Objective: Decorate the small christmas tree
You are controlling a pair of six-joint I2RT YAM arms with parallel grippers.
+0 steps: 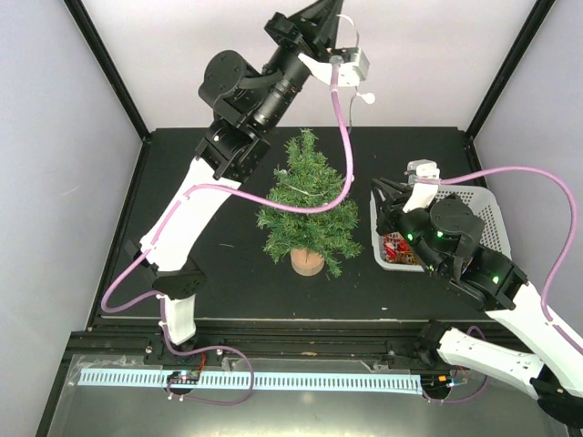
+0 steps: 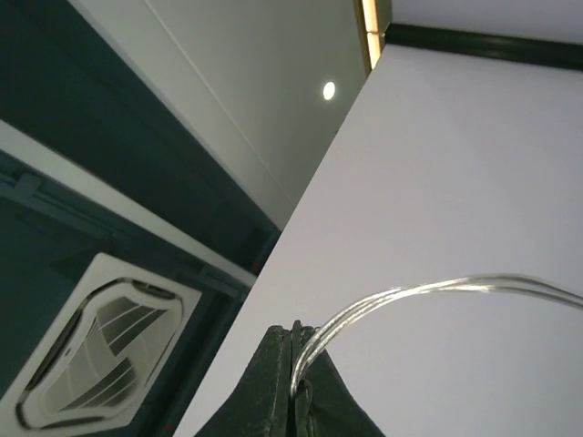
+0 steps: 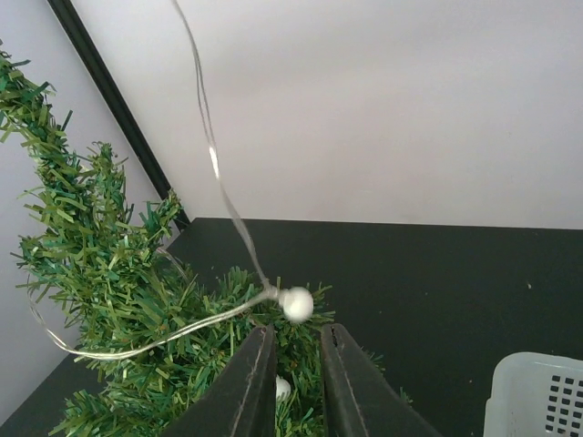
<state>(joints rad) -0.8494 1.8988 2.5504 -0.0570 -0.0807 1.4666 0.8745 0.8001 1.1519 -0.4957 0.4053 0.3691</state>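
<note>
The small christmas tree (image 1: 308,205) stands upright near the middle of the desk (image 1: 219,273). Its long axis is vertical, tip up, with the round wooden base (image 1: 307,261) flat on the desk.

My left fingers (image 2: 293,364) are high above and behind the tree's tip, pressed together on a thin silver wire (image 2: 410,293).

My right fingers (image 3: 297,341) sit right of the tree by its upper branches. A narrow gap shows between them, and a white bead (image 3: 297,304) on the wire is just above their tips. I cannot tell if they grip anything.

A white basket (image 1: 478,214) stands right of the tree. Bare desk lies left of the tree, out to the frame post.
</note>
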